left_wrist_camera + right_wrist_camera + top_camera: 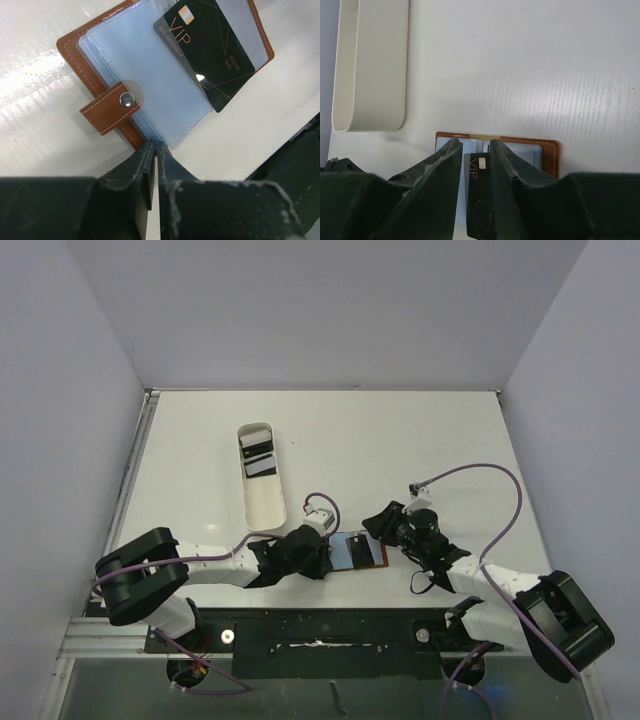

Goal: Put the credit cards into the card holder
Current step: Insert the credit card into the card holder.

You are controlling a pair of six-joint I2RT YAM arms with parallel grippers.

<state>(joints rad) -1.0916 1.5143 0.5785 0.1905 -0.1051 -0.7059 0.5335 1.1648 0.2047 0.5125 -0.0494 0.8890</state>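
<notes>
At the near edge of the bench, between the two arms, the wallet lies open with its pale pockets up and its snap tab folded across them. One black VIP card rests slantwise on the wallet, one corner hanging past the wallet's edge. Whether any part is under a sleeve I cannot tell.

The left hand has its fingers drawn together at the wallet's edge just beside the tab. Whether leather is nipped between them is not clear. The right hand hovers over the wallet with its fingers a little apart, the card showing through the gap, nothing held.

The step looks like seating this card. It would go best with the left hand pinning the wallet so it cannot slide while the right squares the card to a pocket mouth and pushes it along its length, low and flat.

The tab may foul a pocket mouth, and the sleeves look limp enough to buckle. Beyond the wallet, towards the left arm's side, a long white tray holds more cards.
</notes>
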